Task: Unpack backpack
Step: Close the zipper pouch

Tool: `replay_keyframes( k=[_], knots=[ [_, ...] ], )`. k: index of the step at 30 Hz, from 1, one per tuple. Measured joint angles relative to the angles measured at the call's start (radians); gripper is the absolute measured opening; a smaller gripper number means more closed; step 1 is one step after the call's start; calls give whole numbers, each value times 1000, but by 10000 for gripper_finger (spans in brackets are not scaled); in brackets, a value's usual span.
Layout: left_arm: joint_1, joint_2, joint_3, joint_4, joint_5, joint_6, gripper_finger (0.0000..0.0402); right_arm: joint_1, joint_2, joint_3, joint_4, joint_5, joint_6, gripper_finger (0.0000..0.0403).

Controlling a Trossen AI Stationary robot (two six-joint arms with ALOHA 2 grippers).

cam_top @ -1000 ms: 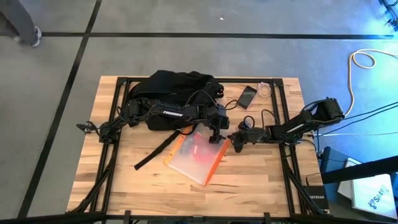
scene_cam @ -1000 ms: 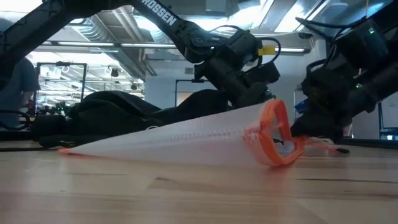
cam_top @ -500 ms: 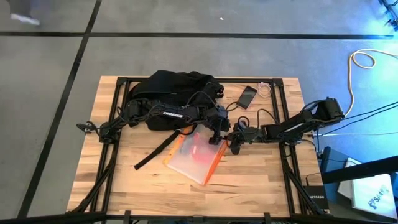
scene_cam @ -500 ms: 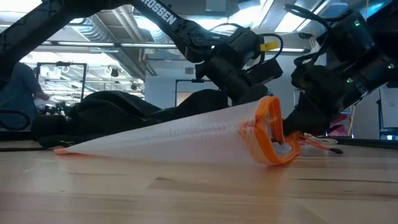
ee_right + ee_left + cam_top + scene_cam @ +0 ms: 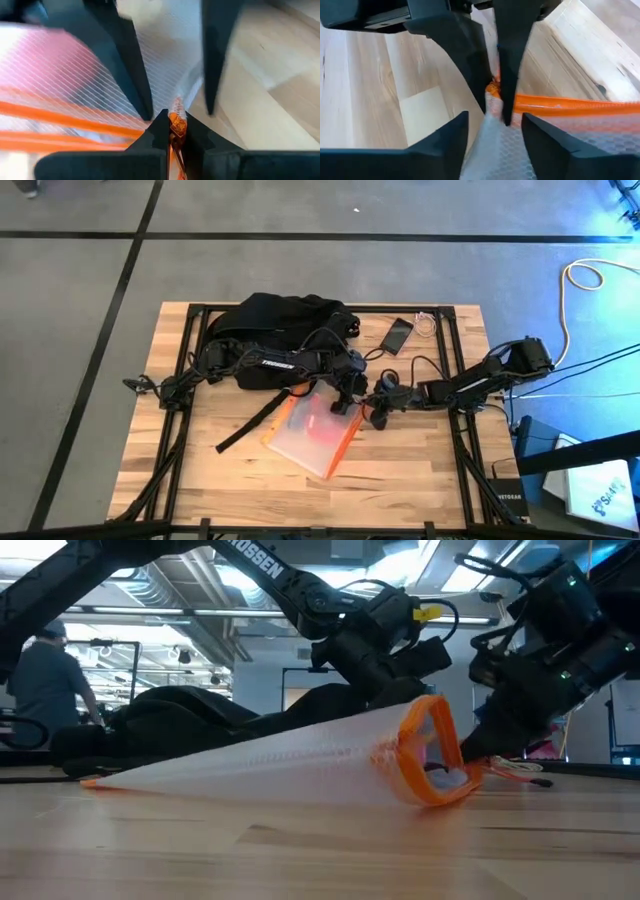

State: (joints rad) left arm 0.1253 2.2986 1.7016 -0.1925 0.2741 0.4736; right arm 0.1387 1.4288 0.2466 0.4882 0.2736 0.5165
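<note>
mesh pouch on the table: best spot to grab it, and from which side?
Take the mesh pouch by its orange zip edge, coming down from above at the end near the arms. That end stands raised off the table while the rest lies flat. The stiff trim gives the fingers something to pinch; both hands already work there, the right hand shut on the orange tab.

Grey floor (image 5: 300, 260) with black tape lines (image 5: 130, 250), lit ceiling ducts (image 5: 170, 590)

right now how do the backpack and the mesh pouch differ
The backpack is black, opaque and bulky, lying at the table's far side; the mesh pouch is flat, see-through white with orange trim, nearer the middle. Both grippers, left and right, work at the pouch's corner; neither touches the backpack. Both are soft.
</note>
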Motion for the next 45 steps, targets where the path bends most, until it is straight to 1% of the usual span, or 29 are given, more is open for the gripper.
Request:
replay_keyframes(
  k=[3, 8, 11, 14, 18, 30, 34, 38, 45],
  knots=[
    [-4, 0, 0, 12, 8, -13, 125, 0, 0, 0, -54, 23, 3, 6],
    [-12, 0, 0, 20, 7, 3, 73, 1, 0, 0, -20, 19, -3, 6],
    [-12, 0, 0, 23, 8, -18, 49, 1, 1, 15, -41, 18, -13, 6],
    [-12, 0, 0, 22, 10, -35, 36, 0, 1, 36, -82, 11, -22, 6],
    [-14, 0, 0, 24, -13, -55, 32, 0, 1, 52, -116, 11, -25, 6],
    [-34, 0, -1, 35, -36, -52, 31, 0, 1, 53, -116, -5, -25, 5],
    [-38, 0, -1, 37, -47, -8, 31, 0, 1, 53, -116, -6, -25, 5],
    [-41, 0, -1, 41, -101, -1, 31, -1, 1, 53, -121, -5, -25, 5],
    [-41, 0, -1, 36, -100, 15, 31, -1, 1, 55, -123, -5, -25, 5]
  ],
)
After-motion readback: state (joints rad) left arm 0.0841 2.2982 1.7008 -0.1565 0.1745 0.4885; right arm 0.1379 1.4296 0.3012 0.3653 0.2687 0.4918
